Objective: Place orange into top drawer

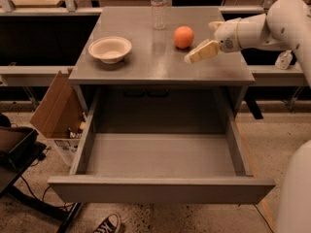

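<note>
One orange (183, 37), one beige bowl (110, 48) and one clear bottle (158, 8) sit on the cabinet (160, 64). One top drawer (160, 191) stands open. The gripper (197, 55) is just beside the orange at its four o'clock, holding nothing; it is fully open.

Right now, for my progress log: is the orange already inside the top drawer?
No, the orange sits on the cabinet top beside the end effector, above the open top drawer.

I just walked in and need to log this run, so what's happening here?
A white robot arm reaches over the grey cabinet top, its claw beside the small round orange fruit, to its right, not holding it. The wide grey metal top drawer below stands pulled open with nothing inside. A beige bowl sits to the left.
</note>
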Motion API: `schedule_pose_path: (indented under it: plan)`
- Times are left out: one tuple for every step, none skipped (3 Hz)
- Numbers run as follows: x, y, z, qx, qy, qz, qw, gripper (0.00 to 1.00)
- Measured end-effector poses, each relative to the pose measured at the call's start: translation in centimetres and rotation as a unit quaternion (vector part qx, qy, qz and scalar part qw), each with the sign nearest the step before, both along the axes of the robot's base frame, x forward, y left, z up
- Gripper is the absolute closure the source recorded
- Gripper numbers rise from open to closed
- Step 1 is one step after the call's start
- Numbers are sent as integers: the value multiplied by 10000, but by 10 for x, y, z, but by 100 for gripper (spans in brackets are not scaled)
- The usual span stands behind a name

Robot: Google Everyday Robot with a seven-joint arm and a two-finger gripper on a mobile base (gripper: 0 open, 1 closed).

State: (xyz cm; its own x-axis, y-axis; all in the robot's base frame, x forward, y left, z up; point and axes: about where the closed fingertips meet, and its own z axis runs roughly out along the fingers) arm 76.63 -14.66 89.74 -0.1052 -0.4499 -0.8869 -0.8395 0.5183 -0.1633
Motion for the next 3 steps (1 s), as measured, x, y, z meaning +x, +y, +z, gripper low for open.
schedule_pose_path:
  plan:
    - [37,21,-3,561,-230,100,9981,0]
    - [53,33,-2,836,-331,175,9958,0]
    - [69,51,-12,810,-268,110,9963,0]
